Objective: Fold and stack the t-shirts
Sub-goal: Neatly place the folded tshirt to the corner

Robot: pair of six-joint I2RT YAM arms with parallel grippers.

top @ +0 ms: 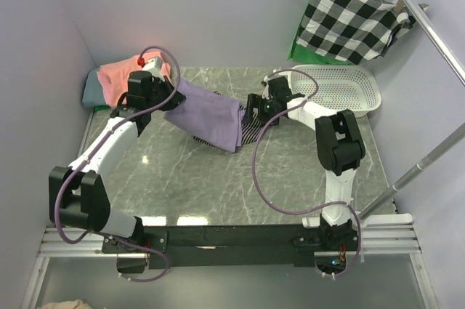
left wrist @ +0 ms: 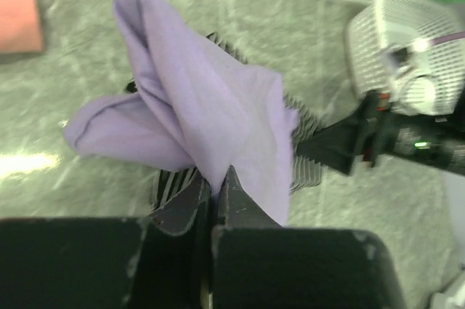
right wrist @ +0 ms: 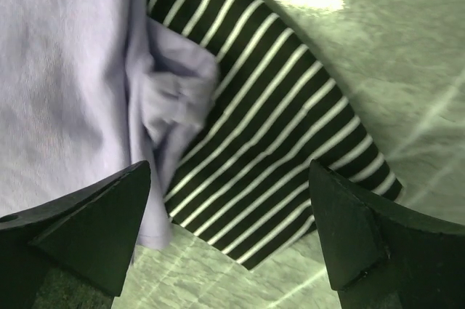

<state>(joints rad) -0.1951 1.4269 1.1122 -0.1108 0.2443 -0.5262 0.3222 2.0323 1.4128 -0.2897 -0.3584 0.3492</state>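
My left claw (left wrist: 216, 187) is clamped shut on a thin corner of the purple shirt (top: 211, 116), and I judge that small bite could slip. My right claw (right wrist: 227, 178) hangs wide open and holds nothing. If it closes here, it may pinch the striped cloth (right wrist: 283, 120) beneath along with the shirt. The shirt drapes bunched and twisted over the middle of the table (top: 218, 193), between my arms.

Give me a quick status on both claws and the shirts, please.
Left claw shut on lavender shirt. Right claw open over its other edge. Striped cloth under it, could get caught. Pink shirt on teal shirt, back left.
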